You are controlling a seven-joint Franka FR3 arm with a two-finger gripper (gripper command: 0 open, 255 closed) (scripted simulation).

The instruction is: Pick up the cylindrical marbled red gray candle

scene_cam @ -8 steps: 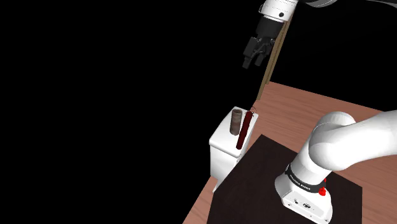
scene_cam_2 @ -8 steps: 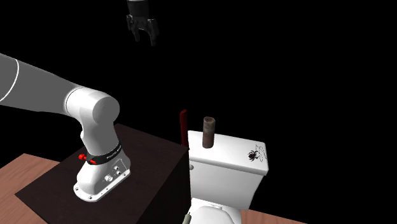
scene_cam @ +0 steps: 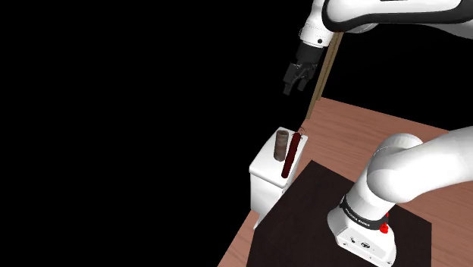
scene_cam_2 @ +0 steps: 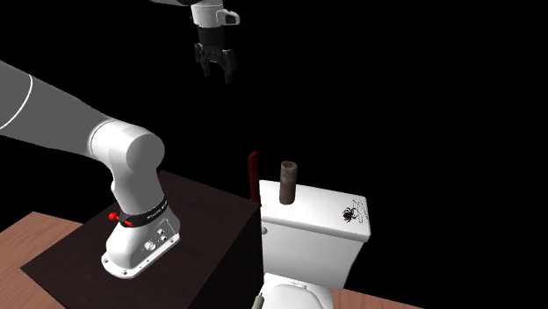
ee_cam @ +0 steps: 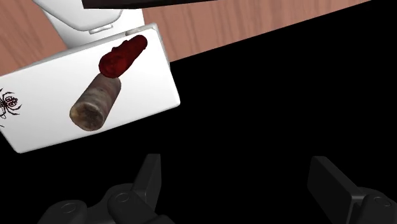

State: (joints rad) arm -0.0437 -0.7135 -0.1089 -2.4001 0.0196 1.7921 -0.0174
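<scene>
Shoulder view first: where is the gripper? — Desk

I have it high up against the black area, just beside a tan upright strip, well above the white toilet tank. — Operator

And the candle? — Desk

It stands upright on the tank's lid, a brownish-grey marbled cylinder, well apart from the gripper. Close beside it I see a long dark red stick at the edge of the lid nearest the stand. I cannot tell whether the stick rests on the lid or just against it. — Operator

What does the second exterior view give you? — Desk

There the gripper hangs pointing down, higher than the candle and off toward that view's left. The red stick shows between the dark stand and the tank. A small black spider mark sits on the lid, on the far side of the candle from the stick. — Operator

Jaws? — Desk

Wide apart in my wrist view, with nothing between the fingers. The gripper looks down past the tank. The candle lies ahead of it, off to one finger's side and not in the gap, with the red stick at its foot and the spider mark nearby. Reddish wooden floor shows beyond. — Operator
</scene>
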